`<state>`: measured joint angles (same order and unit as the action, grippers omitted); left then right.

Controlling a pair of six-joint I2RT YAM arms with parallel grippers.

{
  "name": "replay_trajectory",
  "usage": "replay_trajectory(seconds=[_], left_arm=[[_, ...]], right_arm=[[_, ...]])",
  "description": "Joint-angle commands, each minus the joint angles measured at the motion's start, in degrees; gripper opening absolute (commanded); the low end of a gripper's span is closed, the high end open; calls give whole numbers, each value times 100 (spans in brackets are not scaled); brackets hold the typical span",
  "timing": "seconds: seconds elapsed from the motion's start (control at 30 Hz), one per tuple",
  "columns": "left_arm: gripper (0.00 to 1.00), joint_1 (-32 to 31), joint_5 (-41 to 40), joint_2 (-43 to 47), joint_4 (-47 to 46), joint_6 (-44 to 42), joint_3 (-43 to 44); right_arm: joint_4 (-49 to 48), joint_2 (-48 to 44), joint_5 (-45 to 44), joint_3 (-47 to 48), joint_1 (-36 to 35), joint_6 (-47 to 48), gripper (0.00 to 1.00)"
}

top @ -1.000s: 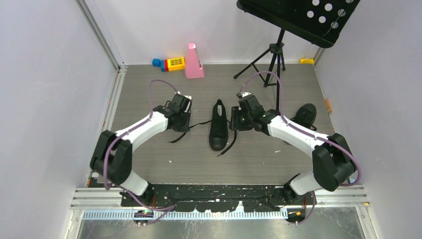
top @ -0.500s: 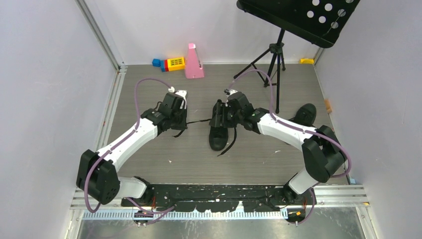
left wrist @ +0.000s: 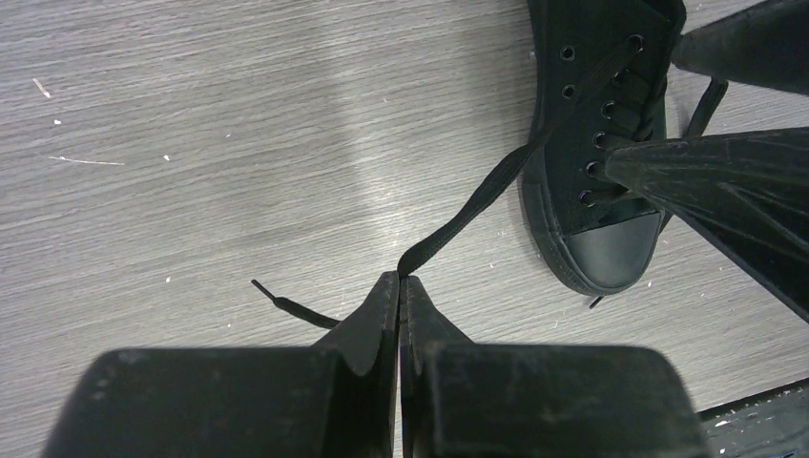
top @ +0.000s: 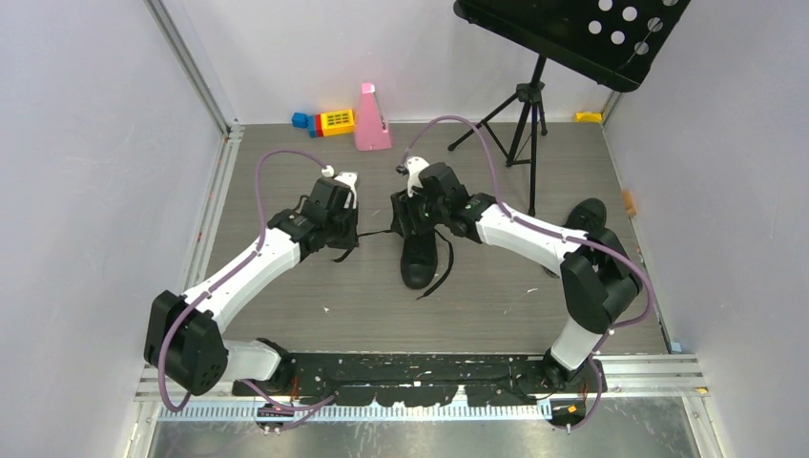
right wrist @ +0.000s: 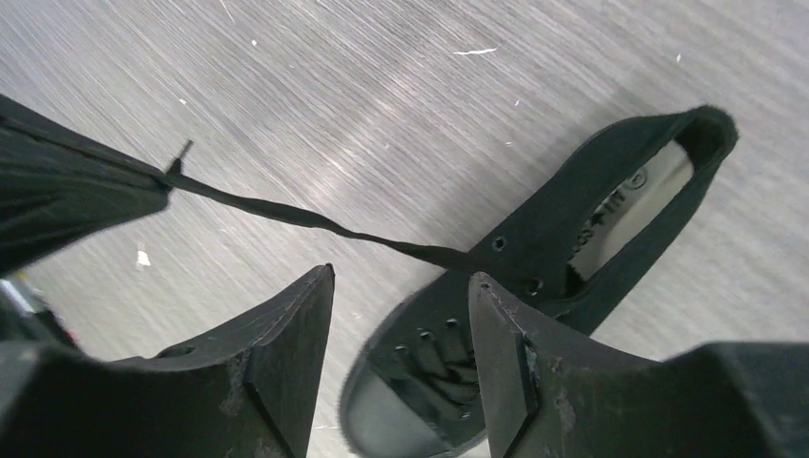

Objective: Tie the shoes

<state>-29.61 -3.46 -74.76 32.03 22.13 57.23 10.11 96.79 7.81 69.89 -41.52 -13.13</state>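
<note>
A black sneaker [top: 418, 256] lies mid-floor, toe towards the arms. My left gripper [top: 349, 240] is left of it, shut on its left lace [top: 378, 234]. In the left wrist view the fingertips [left wrist: 401, 279] pinch the lace [left wrist: 487, 196], which runs taut to the eyelets of the shoe [left wrist: 596, 243]. My right gripper [top: 405, 224] hovers over the shoe's left side, open and empty. In the right wrist view its jaws [right wrist: 401, 286] stand wide above the shoe [right wrist: 534, 277] and the taut lace [right wrist: 305, 219]. The other lace [top: 444, 269] trails loose on the right.
A second black sneaker [top: 584, 221] lies at the right by my right arm. A black tripod music stand [top: 527, 105] stands at the back right. A pink metronome [top: 370, 119] and coloured toy blocks [top: 327, 121] sit by the back wall.
My right gripper has swung left from beside the shoe to above its left side. My left arm shifted a little, still shut on the lace.
</note>
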Motion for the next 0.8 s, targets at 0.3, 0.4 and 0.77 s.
replay_trajectory(seconds=[0.3,0.4,0.77], left_arm=[[0,77,-78,-12,-50,-25,394],[0,83,-59,-7,-82,-25,379],[0,133,-40,-2,-111,-24,443]], right_arm=[[-154,720,681,622,-14,1994,58],[-342,794,716,689,-14,1901,54],[-582,1025,692,758,-10,1862,37]])
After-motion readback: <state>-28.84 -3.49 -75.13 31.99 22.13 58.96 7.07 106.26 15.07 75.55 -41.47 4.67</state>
